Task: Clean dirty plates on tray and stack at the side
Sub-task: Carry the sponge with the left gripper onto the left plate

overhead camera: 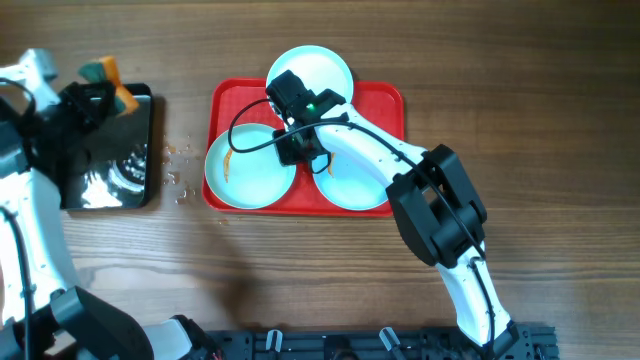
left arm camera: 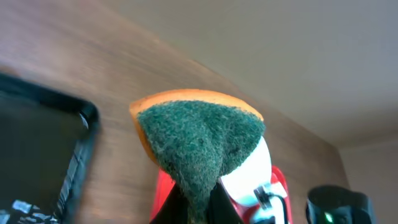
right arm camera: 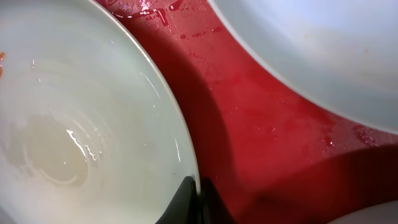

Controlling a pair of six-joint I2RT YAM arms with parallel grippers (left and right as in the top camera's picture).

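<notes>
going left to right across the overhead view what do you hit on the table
black pan → small specks on the wood → left plate → right plate → right arm's elbow. Left out for overlap: the sponge in the left gripper, the top plate, the right gripper.

a black pan (overhead camera: 135,190) is set at nine o'clock on the wooden table (overhead camera: 500,80); a green-and-orange sponge (left arm camera: 199,137) is seen at its twelve o'clock.

Jaws pinching a wet plate (right arm camera: 74,124)
The white plate fills the left, its rim between the dark jaws at the bottom edge; red tray (right arm camera: 249,124) separates it from another plate (right arm camera: 323,43) upper right.
</notes>
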